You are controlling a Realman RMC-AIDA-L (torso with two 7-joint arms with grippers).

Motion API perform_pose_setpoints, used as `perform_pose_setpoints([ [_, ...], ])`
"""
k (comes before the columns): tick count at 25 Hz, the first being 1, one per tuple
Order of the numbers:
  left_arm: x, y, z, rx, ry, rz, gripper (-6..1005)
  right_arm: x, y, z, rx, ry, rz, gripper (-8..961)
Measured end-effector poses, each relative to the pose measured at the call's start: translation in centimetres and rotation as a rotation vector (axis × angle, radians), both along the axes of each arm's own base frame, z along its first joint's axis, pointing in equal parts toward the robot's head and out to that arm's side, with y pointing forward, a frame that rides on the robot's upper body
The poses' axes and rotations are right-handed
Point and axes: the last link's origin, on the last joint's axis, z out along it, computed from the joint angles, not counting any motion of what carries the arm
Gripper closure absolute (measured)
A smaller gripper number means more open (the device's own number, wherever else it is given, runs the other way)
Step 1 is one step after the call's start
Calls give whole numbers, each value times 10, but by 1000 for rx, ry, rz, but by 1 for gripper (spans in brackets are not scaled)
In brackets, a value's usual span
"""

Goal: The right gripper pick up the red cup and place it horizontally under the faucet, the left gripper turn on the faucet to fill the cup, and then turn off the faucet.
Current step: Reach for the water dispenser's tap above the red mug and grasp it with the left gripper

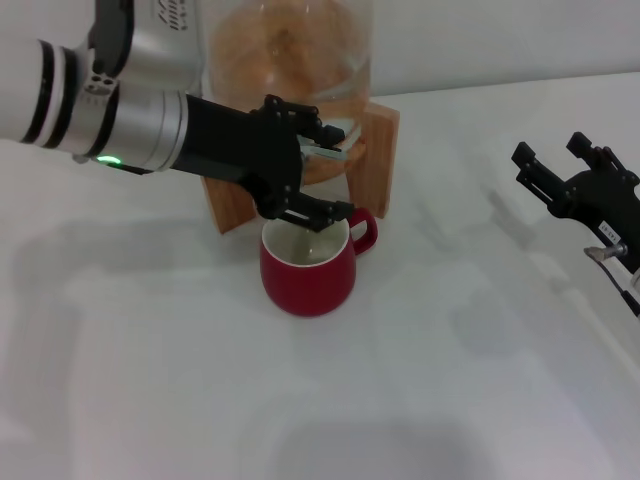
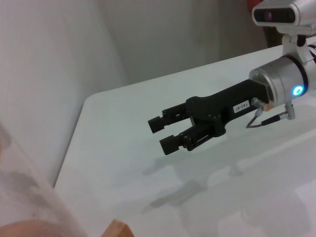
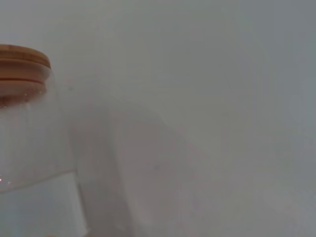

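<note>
The red cup (image 1: 305,270) stands upright on the white table, its handle to the right, directly below the faucet (image 1: 328,152). Only the faucet's chrome lever shows, between the spread fingers of my left gripper (image 1: 338,170). That gripper is open, with its lower fingers just above the cup's rim. My right gripper (image 1: 550,148) hovers far to the right near the table edge, open and empty. The left wrist view also shows the right gripper (image 2: 160,132), with its fingers apart above the table.
A glass dispenser jar (image 1: 290,60) on a wooden stand (image 1: 375,150) sits right behind the cup. The right wrist view shows the jar's wooden lid (image 3: 22,69). The table's far edge (image 2: 148,81) runs behind the right gripper.
</note>
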Motion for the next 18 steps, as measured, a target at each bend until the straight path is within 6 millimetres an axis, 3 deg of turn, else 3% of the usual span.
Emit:
perform_pose_setpoints([
  [18,6,-3,-8,-8,18,-38,181,0,-3,-1,-6,4,8,91],
])
